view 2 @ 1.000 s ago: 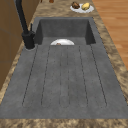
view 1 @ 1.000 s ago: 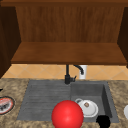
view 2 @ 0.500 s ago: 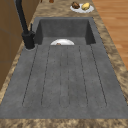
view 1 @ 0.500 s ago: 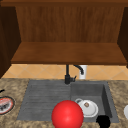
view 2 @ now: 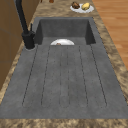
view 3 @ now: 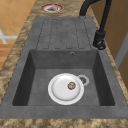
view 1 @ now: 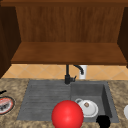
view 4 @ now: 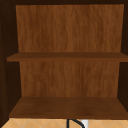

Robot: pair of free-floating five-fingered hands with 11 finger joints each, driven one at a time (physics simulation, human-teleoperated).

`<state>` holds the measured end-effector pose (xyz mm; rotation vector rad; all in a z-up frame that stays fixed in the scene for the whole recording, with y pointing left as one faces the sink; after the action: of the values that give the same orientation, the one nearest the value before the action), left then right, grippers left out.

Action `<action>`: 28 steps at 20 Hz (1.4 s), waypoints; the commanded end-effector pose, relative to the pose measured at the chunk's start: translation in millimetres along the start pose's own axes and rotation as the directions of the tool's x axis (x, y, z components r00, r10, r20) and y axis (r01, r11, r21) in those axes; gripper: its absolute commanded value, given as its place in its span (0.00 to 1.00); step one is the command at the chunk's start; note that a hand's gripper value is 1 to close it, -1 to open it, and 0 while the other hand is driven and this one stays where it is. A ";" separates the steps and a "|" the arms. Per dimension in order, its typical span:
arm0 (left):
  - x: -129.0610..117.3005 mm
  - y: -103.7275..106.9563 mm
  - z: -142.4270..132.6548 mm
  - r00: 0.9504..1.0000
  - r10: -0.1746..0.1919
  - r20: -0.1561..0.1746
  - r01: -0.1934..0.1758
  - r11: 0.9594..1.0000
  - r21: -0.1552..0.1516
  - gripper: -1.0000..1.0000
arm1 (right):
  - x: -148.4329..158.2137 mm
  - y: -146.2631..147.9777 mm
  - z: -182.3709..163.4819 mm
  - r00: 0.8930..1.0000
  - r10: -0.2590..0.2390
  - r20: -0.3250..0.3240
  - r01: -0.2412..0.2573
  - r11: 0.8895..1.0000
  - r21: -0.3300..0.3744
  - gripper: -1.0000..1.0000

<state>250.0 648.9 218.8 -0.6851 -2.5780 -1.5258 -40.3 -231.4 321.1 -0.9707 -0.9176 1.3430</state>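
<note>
A black right hand [view 1: 103, 121] hovered at the front edge of a dark grey stone sink [view 1: 45, 100]; whether it was open or closed could not be told. Nearest to it, a white round plate [view 1: 87, 108] holding a small brown morsel lay flat in the basin, apart from the hand. A glossy red ball [view 1: 67, 114] sat just left. The hand was holding still, and a grasp would call for lowering the hand onto the plate's rim.
</note>
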 end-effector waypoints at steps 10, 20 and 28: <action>6.2 6.8 -62.0 0.996 0.018 -0.086 -0.033 0.984 -0.177 0.00 | 0.0 0.0 0.0 1.000 0.000 0.000 0.000 1.000 0.000 0.50; 12.8 -5.8 -100.8 0.992 -0.012 -0.128 -0.021 0.968 -0.252 0.00 | 0.0 0.0 0.0 1.000 0.000 0.000 0.000 1.000 0.000 0.50; 21.9 -21.9 -126.0 0.985 -0.031 -0.167 -0.010 0.970 -0.243 0.00 | 0.0 0.0 0.0 1.000 0.000 0.000 0.000 1.000 0.000 0.50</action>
<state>208.8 549.9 270.7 -0.6219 -2.3523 -1.7739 -40.3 -231.4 321.1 -0.9707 -0.9176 1.3430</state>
